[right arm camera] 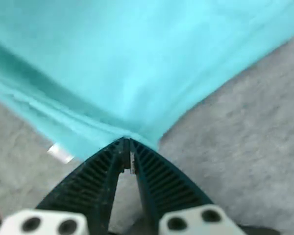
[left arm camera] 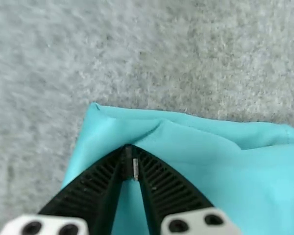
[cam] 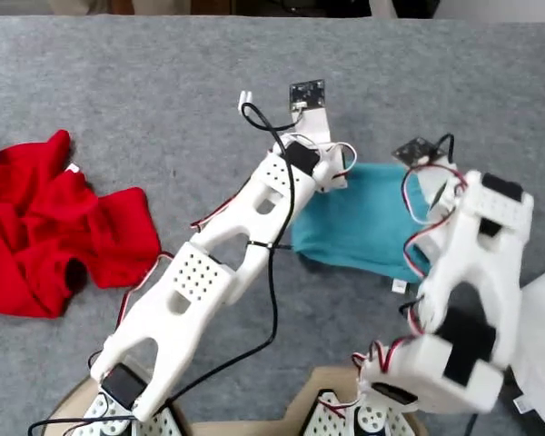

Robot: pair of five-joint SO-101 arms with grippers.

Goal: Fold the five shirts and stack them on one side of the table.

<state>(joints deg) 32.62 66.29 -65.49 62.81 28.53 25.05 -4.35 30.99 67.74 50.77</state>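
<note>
We judge the task early: our left end effector (left arm camera: 130,164) and right end effector (right arm camera: 126,147) each clench the part-folded teal shirt (cam: 363,222) right of centre, while the red shirt (cam: 54,227) lies crumpled at left.

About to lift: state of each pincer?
Left pincer: closed on the teal shirt.
Right pincer: closed on the teal shirt's edge.

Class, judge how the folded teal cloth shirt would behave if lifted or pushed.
Probably floppy: the folded teal cloth shirt creases beside the left fingers. Likely light: its layers lie thin and flat. Pushed, it would probably bunch, not roll.
</note>
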